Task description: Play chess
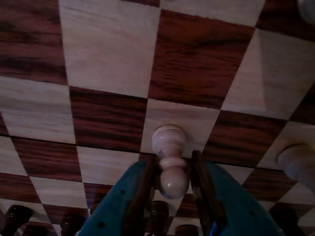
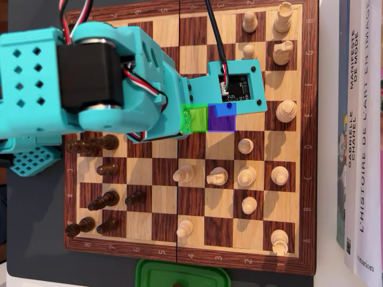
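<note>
Wrist view: the teal two-finger gripper (image 1: 173,184) is closed on a pale turned-wood pawn (image 1: 170,160). The fingers clamp its neck and rounded head; its round base points away from the camera, toward the squares. Below the fingers is the dark-and-light wooden chessboard (image 1: 108,54), with the pawn's base at a light square. Whether the base touches the wood cannot be told. Judgement: holding by the narrow neck keeps the base free, so the piece can stand flat.

Overhead view: the teal arm (image 2: 90,78) covers the upper left of the chessboard (image 2: 194,30), and the held pawn is hidden beneath it. A green and a purple tinted square (image 2: 206,118) sit near the board's centre, just below the arm's camera mount. Judgement: these are likely move markers, purpose unconfirmed.

Dark pieces (image 2: 99,173) cluster along the board's left side, light pieces (image 2: 246,175) across the right half.

Containers: a green plastic tray (image 2: 179,275) lies just past the board's bottom edge, only partly in frame. Its contents cannot be told. Books (image 2: 359,131) lie along the board's right edge.
</note>
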Controlling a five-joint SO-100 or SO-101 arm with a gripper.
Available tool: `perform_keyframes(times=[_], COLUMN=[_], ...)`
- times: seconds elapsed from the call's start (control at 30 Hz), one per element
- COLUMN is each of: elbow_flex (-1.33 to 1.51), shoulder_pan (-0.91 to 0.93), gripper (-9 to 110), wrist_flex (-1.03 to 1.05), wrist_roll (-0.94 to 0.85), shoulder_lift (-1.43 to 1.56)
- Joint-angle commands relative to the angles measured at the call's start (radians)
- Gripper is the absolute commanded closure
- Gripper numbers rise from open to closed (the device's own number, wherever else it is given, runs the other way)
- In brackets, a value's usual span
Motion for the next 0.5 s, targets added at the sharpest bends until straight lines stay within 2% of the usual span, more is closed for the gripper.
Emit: perform_keyframes(times=[0.0,0.47], elbow_flex=[-0.015,-0.017], shoulder_pan=[0.003,-0.005], gripper=[89,87], wrist_flex=[-0.005,0.0], wrist_roll=[-0.005,0.005], shoulder_lift=[0.006,0.011])
